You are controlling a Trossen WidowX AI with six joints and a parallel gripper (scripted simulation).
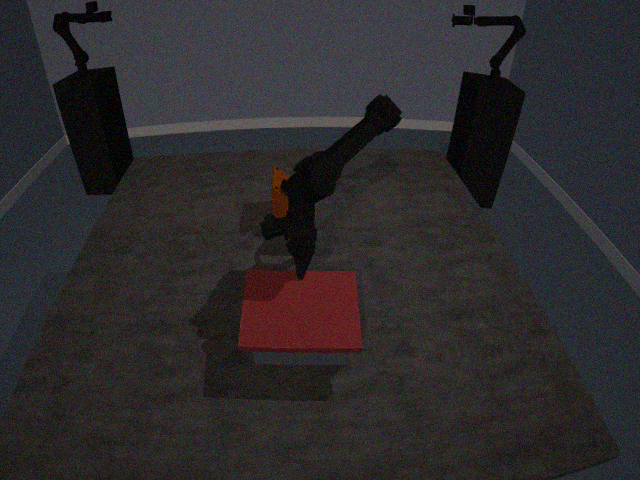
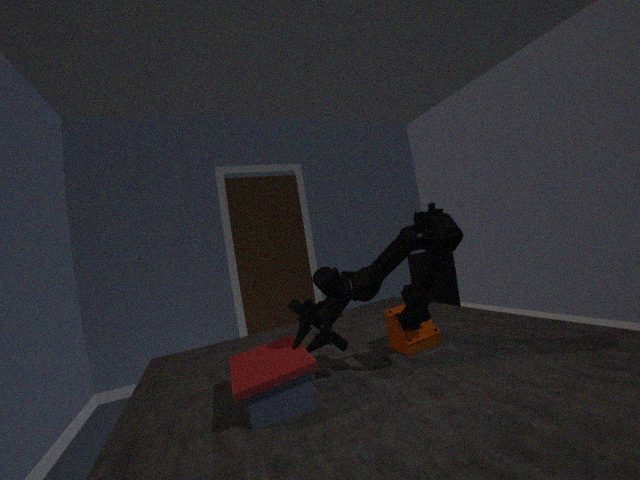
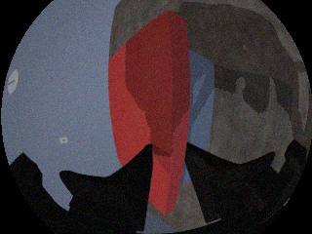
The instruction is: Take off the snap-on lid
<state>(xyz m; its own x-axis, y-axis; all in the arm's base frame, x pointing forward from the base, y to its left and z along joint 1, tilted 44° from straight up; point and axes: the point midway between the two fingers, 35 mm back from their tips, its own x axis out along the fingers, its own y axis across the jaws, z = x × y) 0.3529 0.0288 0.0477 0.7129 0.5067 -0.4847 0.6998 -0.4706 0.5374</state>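
Note:
The red lid [image 1: 310, 317] [image 2: 268, 369] [image 3: 156, 73] is over the blue-grey storage box [image 1: 299, 358] [image 2: 284, 405] [image 3: 205, 97], which stands on the table [image 1: 439, 361] [image 2: 465, 413]. The lid's red top faces up and its rim overhangs the box. A dark band shows under the rim in the exterior view; whether it is a gap or shade I cannot tell. My gripper [image 1: 301, 274] [image 2: 301, 348] [image 3: 168, 147] is shut on the lid's edge on the arm's side, one finger above and the other below. The lower finger is hidden in the top view.
My arm reaches from its orange base [image 1: 279, 193] [image 2: 413, 341] behind the lid. Two black pedestals [image 1: 95, 134] [image 1: 483, 139] with small black arms stand beyond the table's back corners. Dark shadows fall across the lid and the table around the box.

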